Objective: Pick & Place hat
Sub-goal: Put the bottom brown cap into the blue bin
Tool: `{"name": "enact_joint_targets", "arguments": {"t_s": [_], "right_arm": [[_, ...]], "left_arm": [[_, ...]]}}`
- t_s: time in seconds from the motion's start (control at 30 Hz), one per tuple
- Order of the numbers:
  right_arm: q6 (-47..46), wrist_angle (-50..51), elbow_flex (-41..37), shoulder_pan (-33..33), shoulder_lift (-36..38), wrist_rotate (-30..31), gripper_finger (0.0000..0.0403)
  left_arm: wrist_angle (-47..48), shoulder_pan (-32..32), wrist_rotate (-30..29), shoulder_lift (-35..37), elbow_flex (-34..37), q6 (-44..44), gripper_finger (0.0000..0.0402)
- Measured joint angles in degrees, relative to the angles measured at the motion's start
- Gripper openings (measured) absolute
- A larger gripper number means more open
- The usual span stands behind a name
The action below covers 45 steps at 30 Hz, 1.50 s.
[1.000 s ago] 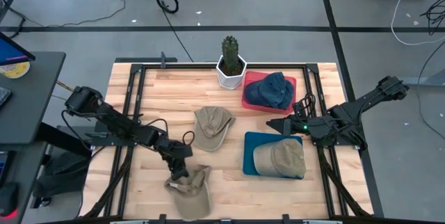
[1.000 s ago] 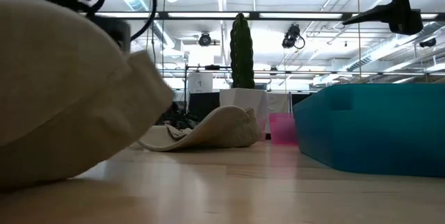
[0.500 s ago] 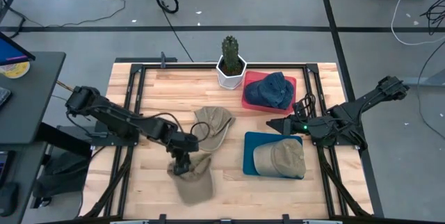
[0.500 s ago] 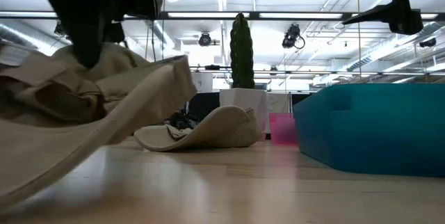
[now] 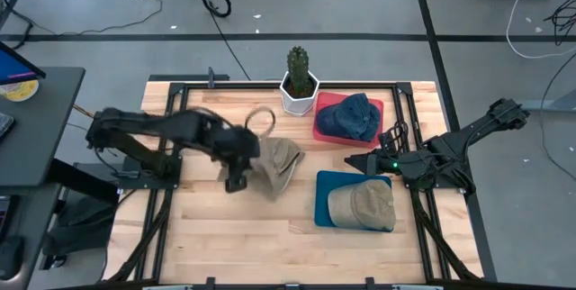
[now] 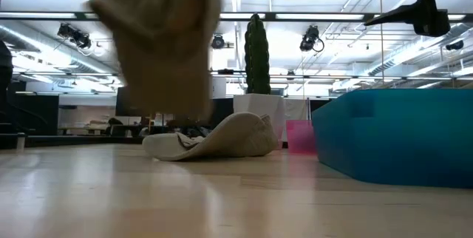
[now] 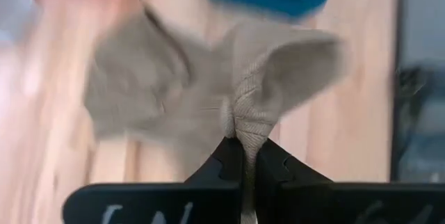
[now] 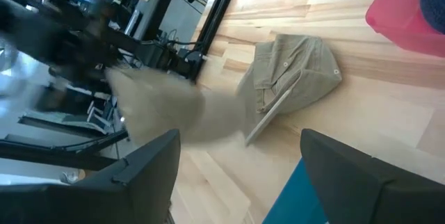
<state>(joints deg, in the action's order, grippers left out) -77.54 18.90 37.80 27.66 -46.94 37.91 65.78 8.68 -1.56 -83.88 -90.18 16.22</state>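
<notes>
My left gripper [image 5: 241,171] is shut on a tan hat [image 6: 162,38] and holds it in the air above the table's middle left; the hat is blurred. It also shows in the left wrist view [image 7: 208,85] and the right wrist view [image 8: 167,109]. A second tan hat [image 5: 281,159] lies on the table just to the right of it, brim on the wood [image 6: 218,138]. My right gripper [image 5: 360,160] is open and empty, above the far edge of the teal bin [image 5: 324,209], which holds a third tan hat [image 5: 364,204]. My left gripper pinches a bunched fold of the tan hat's cloth [image 7: 247,130] between its two shut fingers [image 7: 226,161]. The hat spreads out beyond the fingertips, several layers gathered at the pinch. It is lifted clear of the table.
A red bin [image 5: 326,128] with a dark blue hat [image 5: 355,117] stands at the far right. A cactus in a white pot [image 5: 299,83] stands at the far edge's middle. Bare wood lies along the near edge and at the near left.
My left gripper has risen and gone from the near edge toward the far edge, carrying the tan hat. The hat first lay on the wood, then was dragged with its brim trailing, and now hangs clear of the table beside the second tan hat.
</notes>
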Motion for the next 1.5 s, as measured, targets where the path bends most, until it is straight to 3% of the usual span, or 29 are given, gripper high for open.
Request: {"name": "enact_joint_targets", "arguments": {"t_s": [0.1, 0.2, 0.43, 0.87, 1.17, 1.5], "right_arm": [[0.0, 0.0, 0.0, 0.0, 0.0, 0.0, 0.0299], [0.0, -0.1, 0.0, 0.0, 0.0, 0.0, 0.0299], [-2.7, -1.7, 0.0, -0.1, 0.0, 0.1, 0.0299], [-7.4, -24.7, 0.0, -4.5, -1.7, 1.8, 0.0299], [-18.0, -39.3, 0.0, -10.6, -9.5, -4.2, 0.0299], [-23.2, -54.5, 0.0, -16.2, -18.7, -10.4, 0.0299]], "left_arm": [[0.2, -0.9, -1.5, 0.0, -8.6, -1.3, 0.0007], [0.2, -1.2, -6.7, 0.2, -15.0, -2.7, 0.0007], [3.5, -3.9, -20.2, 0.2, -19.7, 4.6, 0.0007], [-5.0, -6.4, -34.3, -0.2, -7.6, 26.7, 0.0007], [-19.8, -6.4, -35.3, -0.2, -0.3, 28.1, 0.0007], [-21.7, -6.4, -35.9, -2.0, 1.5, 25.6, 0.0007]]}}
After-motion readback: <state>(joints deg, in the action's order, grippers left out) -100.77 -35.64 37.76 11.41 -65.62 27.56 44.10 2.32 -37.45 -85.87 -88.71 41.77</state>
